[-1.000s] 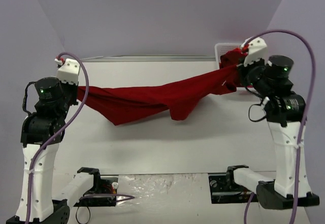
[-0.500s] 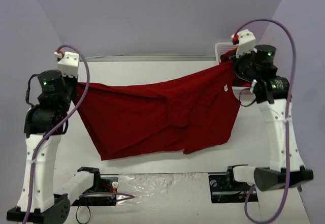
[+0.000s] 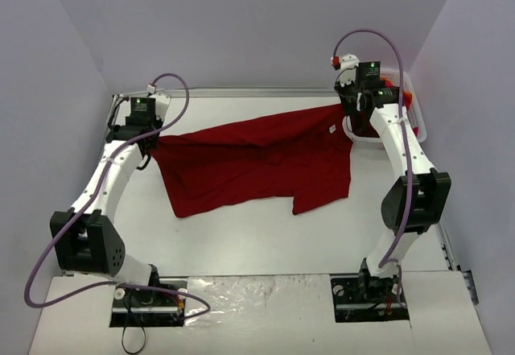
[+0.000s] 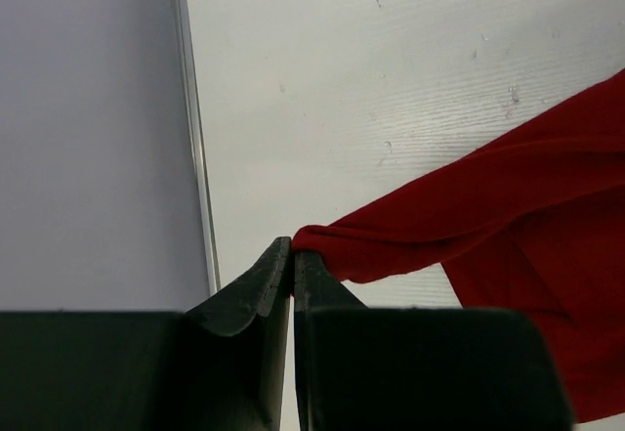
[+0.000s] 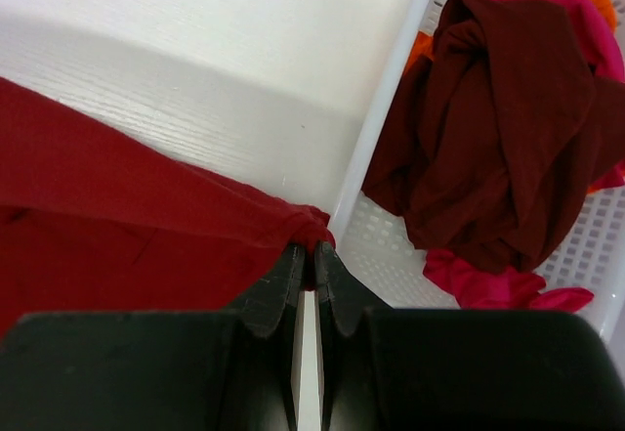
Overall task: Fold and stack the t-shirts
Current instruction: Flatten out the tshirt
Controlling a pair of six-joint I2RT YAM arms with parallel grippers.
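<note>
Fingers on both arms are pinched shut on the dark red t-shirt [image 3: 257,162]. The left fingers [image 4: 264,277] and right fingers [image 5: 283,277] each nip a thin bunched corner. It lies spread and rumpled across the smooth white surface [image 3: 265,234]. The soft cloth could slip free, or snag the mesh basket [image 5: 386,89] just beside the right corner.

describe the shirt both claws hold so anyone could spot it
On the white table, left of the mesh basket, lies a dark red t-shirt. The left claw and right claw pinch its opposite ends. Unlike the shirts bunched in that basket, it is spread out.
</note>
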